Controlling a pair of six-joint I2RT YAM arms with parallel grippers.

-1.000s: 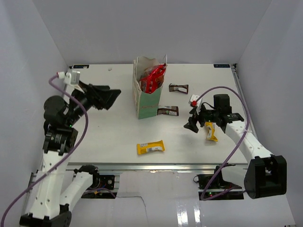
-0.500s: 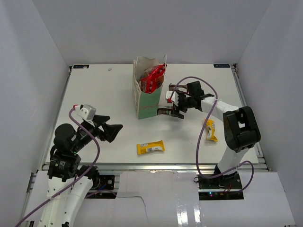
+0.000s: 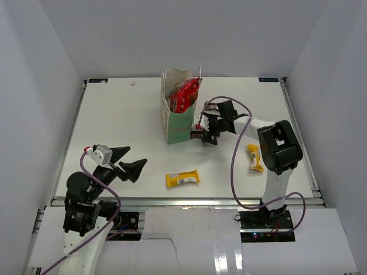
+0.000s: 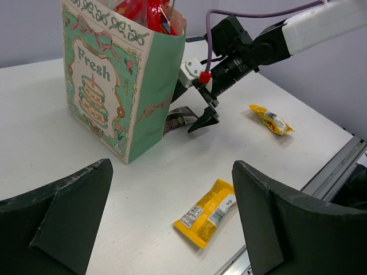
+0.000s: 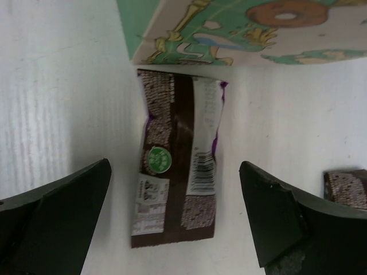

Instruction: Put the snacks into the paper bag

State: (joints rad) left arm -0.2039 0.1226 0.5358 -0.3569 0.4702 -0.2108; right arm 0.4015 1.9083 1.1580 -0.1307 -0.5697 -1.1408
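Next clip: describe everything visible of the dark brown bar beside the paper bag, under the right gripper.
The dark brown bar is a flat, glossy wrapped packet: patterned brown side, pale panel with barcode, round green mark, crimped ends. It lies flat on the white table, one end by the paper bag, between the open fingers of the right gripper, which do not touch it.

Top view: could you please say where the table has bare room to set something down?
Free: the wide stretch left of the paper bag, and the far right corner. Crowded: right of the bag, where the right fingers straddle a brown bar.
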